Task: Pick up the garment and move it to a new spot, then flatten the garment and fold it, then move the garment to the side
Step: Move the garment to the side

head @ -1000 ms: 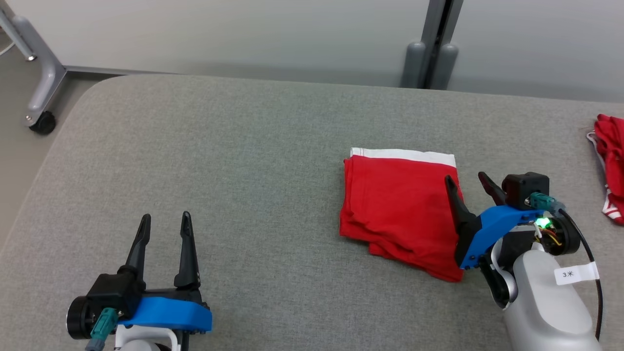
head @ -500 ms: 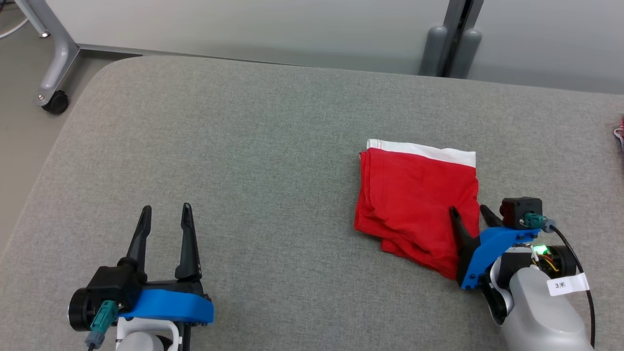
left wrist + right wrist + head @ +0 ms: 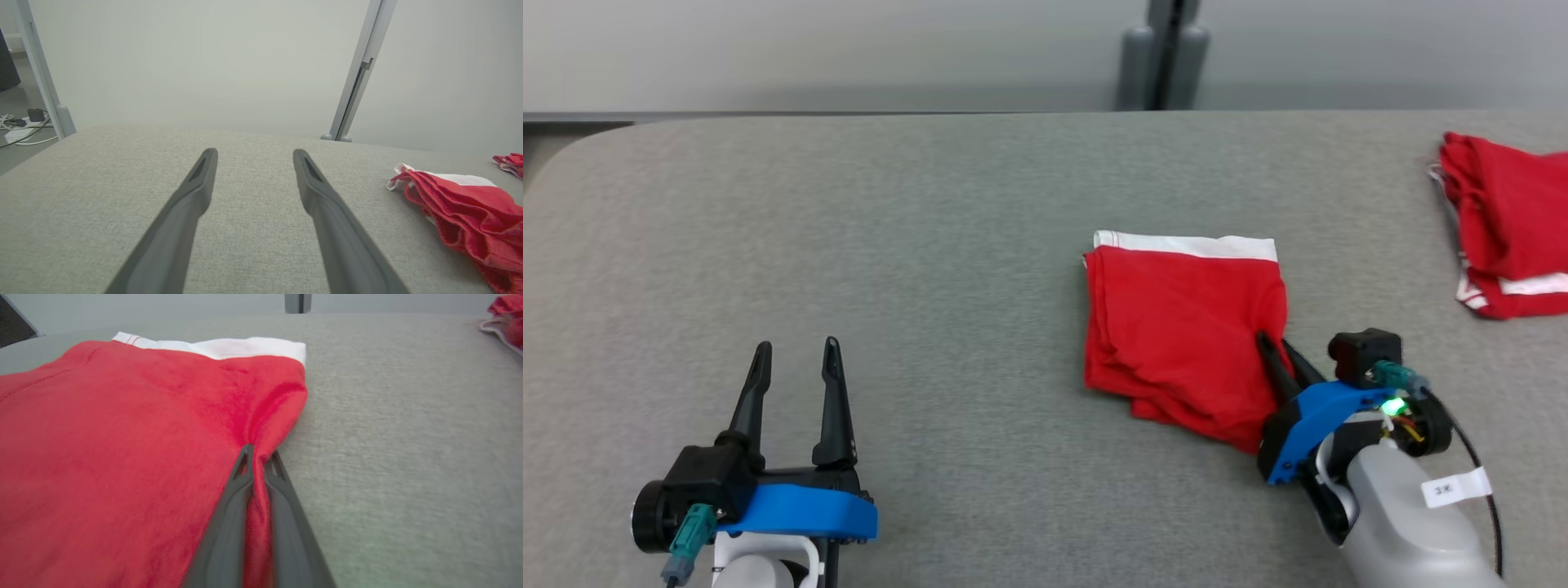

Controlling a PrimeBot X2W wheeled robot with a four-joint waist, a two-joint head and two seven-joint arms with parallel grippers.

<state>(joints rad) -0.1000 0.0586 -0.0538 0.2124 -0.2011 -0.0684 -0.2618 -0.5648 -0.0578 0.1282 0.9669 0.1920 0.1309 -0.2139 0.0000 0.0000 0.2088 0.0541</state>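
One folded garment [image 3: 1176,327]; waistband [image 3: 1184,243] farthest

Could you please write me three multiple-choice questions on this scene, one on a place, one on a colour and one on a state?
1. Where on the table does the second garment lie in the head view?
A. far left
B. far right
C. near edge, middle

2. What colour is the band along the far edge of the folded garment?
A. blue
B. black
C. white

3. How does the right pincer stand?
A. shut on the folded garment
B. open above it
C. open, off the cloth

Answers:
1 B: it lies at the table's far right, apart from the folded one.
2 C: a white strip edges the red cloth.
3 A: the right wrist view shows red cloth pinched in it.
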